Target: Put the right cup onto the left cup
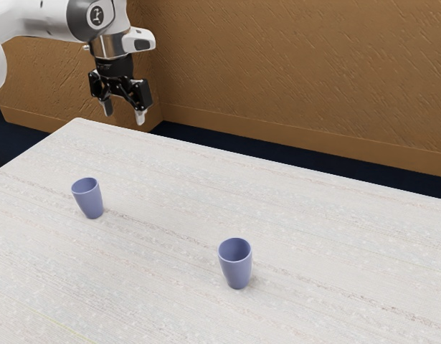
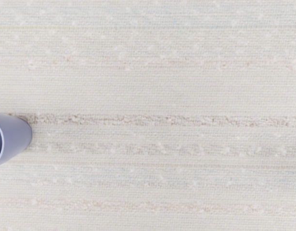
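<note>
Right cup, taking right as the exterior view's right: smooth, periwinkle-blue tumbler-shaped cup [image 1: 236, 270], round open mouth, darker inside, body tapering to a narrower foot. Standing upright on the pale, streaked tabletop [image 1: 163, 287], mouth facing up, soft shadow falling beside its foot.

Relative to gripper: cup is sitting lower, well apart, further toward the exterior view's right and nearer that camera. Nothing touching it but the tabletop.

Black two-finger gripper [image 1: 124, 113] is hanging above tabletop level, pointing down, showing near the far left corner in the exterior view. Fingers are standing apart, nothing between them.

Left cup, matching periwinkle-blue tapered one [image 1: 92, 203], is also standing upright, mouth up, nearer that same corner and the left edge. It's sitting nearer the gripper than the right cup is, not touching it. The two cups are standing well apart, not stacked.

Wrist view is looking down on the tabletop, with part of one blue cup showing at the frame's border; can't tell which of the two. White arm [image 1: 44, 18] is reaching in from the exterior view's upper left, brown textured wall [image 1: 292, 64] running behind.
</note>
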Action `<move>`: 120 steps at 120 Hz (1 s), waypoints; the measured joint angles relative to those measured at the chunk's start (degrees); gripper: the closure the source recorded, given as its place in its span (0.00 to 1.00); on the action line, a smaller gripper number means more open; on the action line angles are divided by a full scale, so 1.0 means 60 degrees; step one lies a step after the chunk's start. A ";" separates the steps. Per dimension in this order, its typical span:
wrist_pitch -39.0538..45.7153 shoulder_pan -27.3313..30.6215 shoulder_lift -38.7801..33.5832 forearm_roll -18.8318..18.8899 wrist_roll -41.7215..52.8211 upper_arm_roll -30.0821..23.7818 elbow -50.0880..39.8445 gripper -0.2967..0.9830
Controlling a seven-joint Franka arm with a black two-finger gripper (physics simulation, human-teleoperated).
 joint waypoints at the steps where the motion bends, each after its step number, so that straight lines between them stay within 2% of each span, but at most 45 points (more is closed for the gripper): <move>1: -0.0002 0.0000 0.0000 0.0000 -0.0003 0.0000 -0.0004 0.23; 28: -0.0031 -0.0052 0.0136 -0.0016 -0.0080 -0.0098 0.0036 0.23; 59: -0.0019 -0.1071 0.0496 -0.0118 -0.0323 -0.0204 -0.0331 0.23; 120: 0.1407 -0.1319 0.0513 -0.0023 -0.1819 -0.2241 -0.2176 0.23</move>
